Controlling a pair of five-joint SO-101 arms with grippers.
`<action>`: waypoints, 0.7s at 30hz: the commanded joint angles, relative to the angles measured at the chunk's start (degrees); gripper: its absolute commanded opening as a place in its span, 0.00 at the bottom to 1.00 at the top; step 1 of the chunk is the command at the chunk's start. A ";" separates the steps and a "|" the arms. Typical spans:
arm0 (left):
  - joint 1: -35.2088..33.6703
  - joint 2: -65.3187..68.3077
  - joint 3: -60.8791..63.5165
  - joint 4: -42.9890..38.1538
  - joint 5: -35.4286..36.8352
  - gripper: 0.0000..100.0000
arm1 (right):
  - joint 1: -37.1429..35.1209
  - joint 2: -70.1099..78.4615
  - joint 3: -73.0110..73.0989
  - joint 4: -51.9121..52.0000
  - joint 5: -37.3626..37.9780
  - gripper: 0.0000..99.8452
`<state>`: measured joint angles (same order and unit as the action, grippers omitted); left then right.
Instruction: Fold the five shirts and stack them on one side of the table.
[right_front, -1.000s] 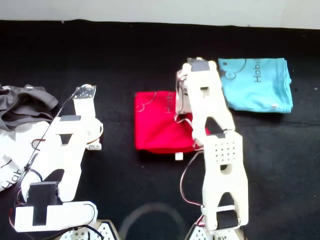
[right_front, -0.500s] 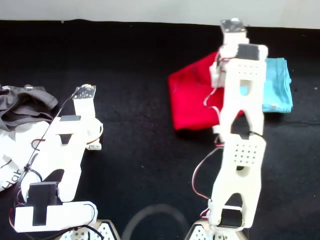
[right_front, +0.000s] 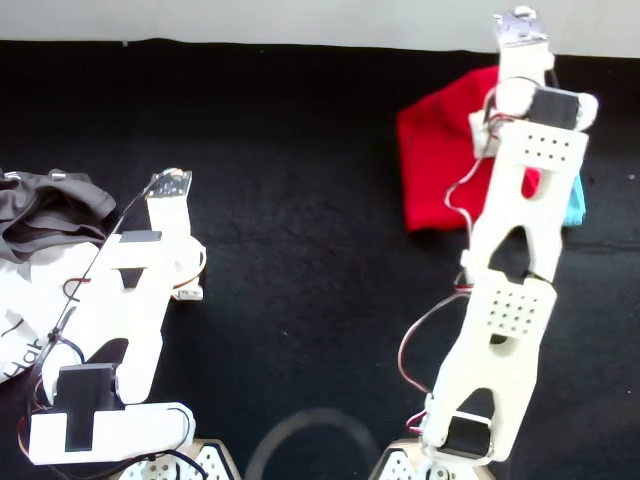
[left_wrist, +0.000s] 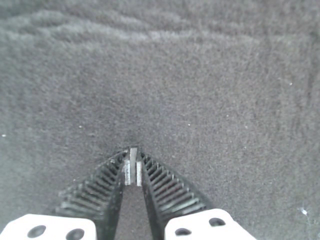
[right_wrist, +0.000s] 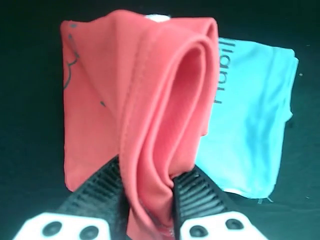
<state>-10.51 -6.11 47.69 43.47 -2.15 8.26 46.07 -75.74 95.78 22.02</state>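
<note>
Red shirt (right_wrist: 100, 100) clamped in right tool (right_wrist: 150, 172) over blue shirt (right_wrist: 250, 115); left tool (left_wrist: 131, 162) pressed together.

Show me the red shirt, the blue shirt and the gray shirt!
red shirt (right_front: 435, 170), high view, near the middle of the hanging cloth
blue shirt (right_wrist: 250, 135), right wrist view, middle of the folded cloth
gray shirt (right_front: 50, 205), high view, crumpled middle

Wide passage over table (right_front: 300, 200) between grey shirt heap (right_front: 50, 205) and red shirt (right_front: 440, 170).
</note>
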 joint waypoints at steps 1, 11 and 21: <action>-0.66 -0.13 0.13 -1.67 -0.18 0.01 | 2.86 -4.70 -2.33 -1.45 3.34 0.01; -0.66 -0.13 0.13 -1.67 -0.18 0.01 | 9.71 1.63 7.96 -20.88 8.97 0.01; -0.66 -0.13 0.22 -1.67 -0.18 0.01 | 13.23 9.89 7.69 -27.82 8.70 0.01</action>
<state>-10.51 -6.11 47.87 43.47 -2.15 20.04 56.00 -67.30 69.49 30.29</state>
